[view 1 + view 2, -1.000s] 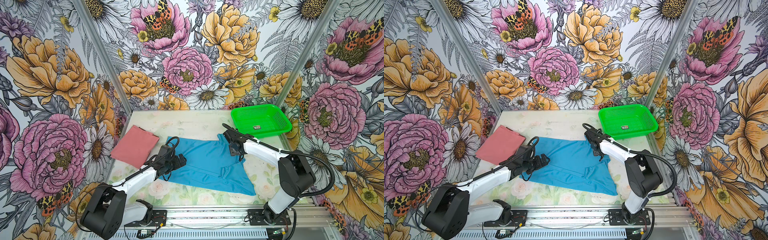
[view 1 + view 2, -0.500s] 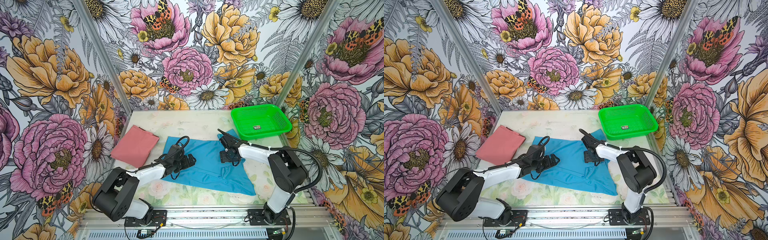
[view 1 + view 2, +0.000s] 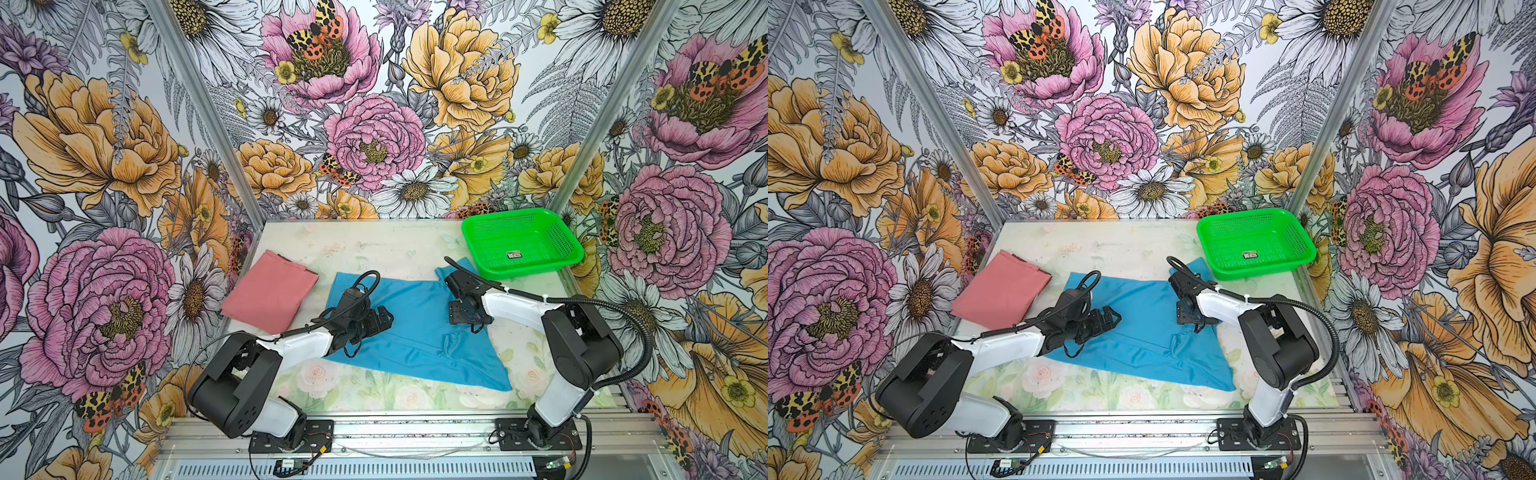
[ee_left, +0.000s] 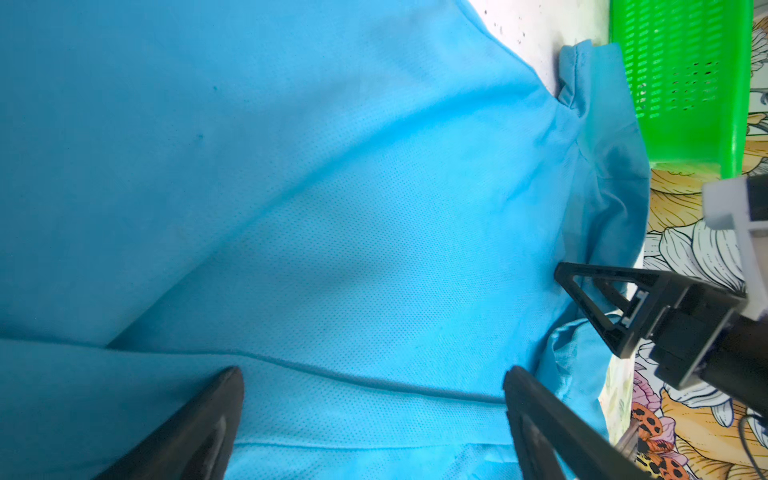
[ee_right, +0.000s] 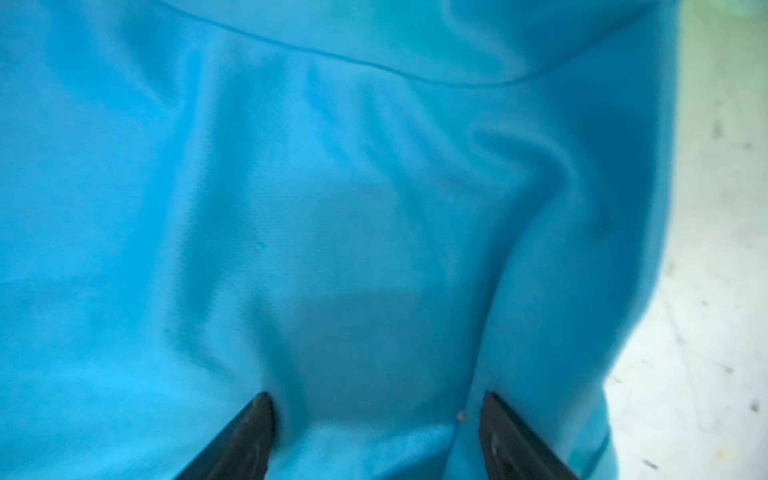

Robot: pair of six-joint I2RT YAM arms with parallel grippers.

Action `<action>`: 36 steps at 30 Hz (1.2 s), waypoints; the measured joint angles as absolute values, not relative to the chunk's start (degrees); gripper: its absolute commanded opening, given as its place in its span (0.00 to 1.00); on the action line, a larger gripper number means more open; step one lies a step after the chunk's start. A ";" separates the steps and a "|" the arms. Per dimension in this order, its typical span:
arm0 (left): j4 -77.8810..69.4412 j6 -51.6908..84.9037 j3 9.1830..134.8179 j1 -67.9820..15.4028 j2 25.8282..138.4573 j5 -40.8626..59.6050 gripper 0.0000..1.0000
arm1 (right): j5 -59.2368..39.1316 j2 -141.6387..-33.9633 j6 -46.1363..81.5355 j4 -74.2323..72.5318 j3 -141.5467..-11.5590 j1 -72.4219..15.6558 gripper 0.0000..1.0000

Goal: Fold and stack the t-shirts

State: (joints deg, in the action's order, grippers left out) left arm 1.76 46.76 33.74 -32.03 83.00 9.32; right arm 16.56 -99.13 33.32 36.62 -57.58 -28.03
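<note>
Far left of the bench (image 3: 374,245): pink shirt (image 3: 270,297) lies as a flat folded rectangle, with its sleeves and collar tucked out of sight, just beside the blue shirt (image 3: 419,332) but not on it. The left arm crosses the blue shirt's near left corner and hides that edge in both top views. Left end effector (image 3: 386,321) sits low over the shirt's left half. In the left wrist view its fingers (image 4: 199,424) stand wide apart with nothing between them but flat cloth; the finger bases are cut off by the frame. The blue shirt is spread across the middle of the bench, partly folded, with a hem seam and a bunched wrinkle near its right side. Right end effector (image 3: 457,311) is over the shirt's right part, its jaws apart. The right wrist view is blurred, so whether the fingertips (image 5: 249,436) touch the cloth cannot be told; a soft ridge of fabric rises beside them. One sleeve pokes out toward the green basket (image 3: 536,272) at the far right corner. The basket holds a small tag (image 3: 514,254), too small to read.
</note>
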 measured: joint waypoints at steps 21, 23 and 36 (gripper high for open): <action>2.48 47.59 34.26 -31.53 83.35 7.29 0.99 | 26.89 -102.94 29.39 51.20 -62.72 -22.09 0.75; 2.50 47.44 34.06 -30.89 83.09 7.29 0.99 | 27.16 -102.72 28.38 51.55 -62.46 -20.29 0.75; 3.01 46.54 33.74 -28.95 82.61 7.22 0.99 | 31.53 -105.49 22.90 58.39 -66.22 -16.05 0.78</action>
State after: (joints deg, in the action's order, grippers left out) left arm 3.01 46.54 33.74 -28.95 82.61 7.22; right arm 31.53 -105.49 22.90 58.39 -66.22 -16.05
